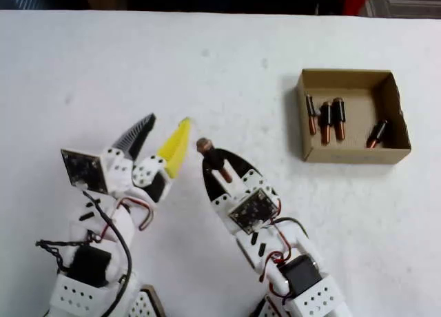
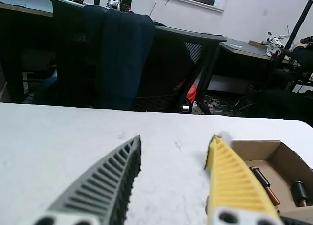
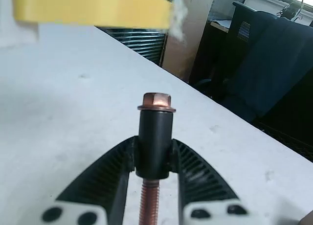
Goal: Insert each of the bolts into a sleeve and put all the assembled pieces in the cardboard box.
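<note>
Copper-coloured bolt (image 3: pixel 156 101) sits inside a black sleeve (image 3: pixel 154 137), and we see the fingers of the right gripper (image 1: pixel 216 162) closed on this sleeve, over the white table (image 1: pixel 172 62). Beside it, the left gripper (image 1: pixel 165 129) has its fingers spread wide. Four assembled pieces (image 1: pixel 325 120) lie in the cardboard box (image 1: pixel 344 75).

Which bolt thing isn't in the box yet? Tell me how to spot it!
Look at the white table and find the cardboard box on its right side. Left of the box, the right arm's black jaws are shut on one piece: a black sleeve with a copper bolt through it. The other pieces lie in the box; this one is gripped outside it.
</note>
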